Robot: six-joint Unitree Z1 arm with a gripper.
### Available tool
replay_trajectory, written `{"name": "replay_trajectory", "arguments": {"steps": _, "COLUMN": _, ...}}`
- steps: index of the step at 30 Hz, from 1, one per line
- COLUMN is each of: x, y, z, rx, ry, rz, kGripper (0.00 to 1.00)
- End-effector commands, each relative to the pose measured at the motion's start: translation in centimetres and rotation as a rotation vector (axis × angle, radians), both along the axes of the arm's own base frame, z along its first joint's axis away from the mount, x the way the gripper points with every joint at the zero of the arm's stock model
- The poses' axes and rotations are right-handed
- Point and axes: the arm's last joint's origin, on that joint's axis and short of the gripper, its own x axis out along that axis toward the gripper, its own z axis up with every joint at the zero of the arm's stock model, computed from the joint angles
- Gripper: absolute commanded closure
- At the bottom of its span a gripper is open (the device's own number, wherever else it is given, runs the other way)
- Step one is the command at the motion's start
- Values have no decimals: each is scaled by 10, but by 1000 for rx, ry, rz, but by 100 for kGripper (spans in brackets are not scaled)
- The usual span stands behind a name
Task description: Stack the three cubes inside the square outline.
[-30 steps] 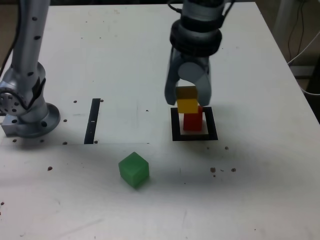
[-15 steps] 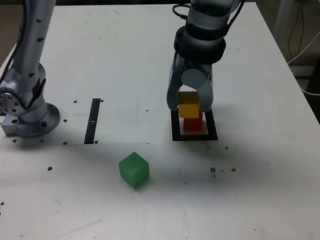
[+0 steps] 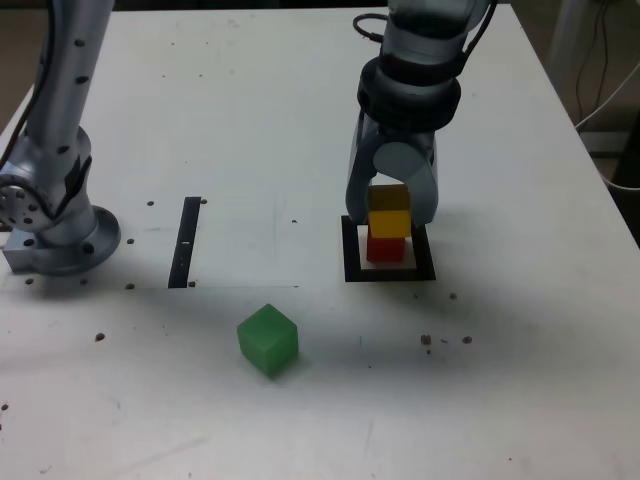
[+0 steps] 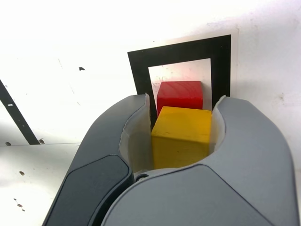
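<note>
The green cube [image 3: 268,340] is ringed by bare worktop [image 3: 500,400]. At its 2 o'clock, the square outline [image 3: 389,270] is blocked by the red cube [image 3: 386,249], the yellow cube [image 3: 389,223] and the fingers [image 3: 357,190].

Silver-grey arm [image 3: 60,120], black wrist collar, black cable, grey gripper [image 3: 392,215] with pale-lined curved jaws

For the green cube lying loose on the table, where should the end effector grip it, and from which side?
Come straight down from above and pinch two opposite vertical faces of the green cube. It sits alone on the table, turned corner-on to the exterior view, so the wrist would likely need to rotate to square up.
</note>
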Motion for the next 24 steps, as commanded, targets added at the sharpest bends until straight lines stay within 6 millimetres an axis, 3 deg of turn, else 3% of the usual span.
{"name": "replay_trajectory", "arguments": {"steps": 1, "x": 0, "y": 1, "z": -2, "rx": 3, "ry": 7, "rz": 4, "kGripper": 93}}
{"name": "replay_trajectory", "arguments": {"steps": 9, "x": -1, "y": 1, "z": -3, "rx": 8, "ry": 20, "rz": 11, "kGripper": 87}}
{"name": "replay_trajectory", "arguments": {"steps": 16, "x": -2, "y": 2, "z": -4, "rx": 15, "ry": 30, "rz": 11, "kGripper": 73}}
{"name": "replay_trajectory", "arguments": {"steps": 19, "x": -2, "y": 2, "z": -4, "rx": 16, "ry": 34, "rz": 11, "kGripper": 63}}
{"name": "replay_trajectory", "arguments": {"steps": 24, "x": -3, "y": 2, "z": -3, "rx": 15, "ry": 36, "rz": 11, "kGripper": 36}}
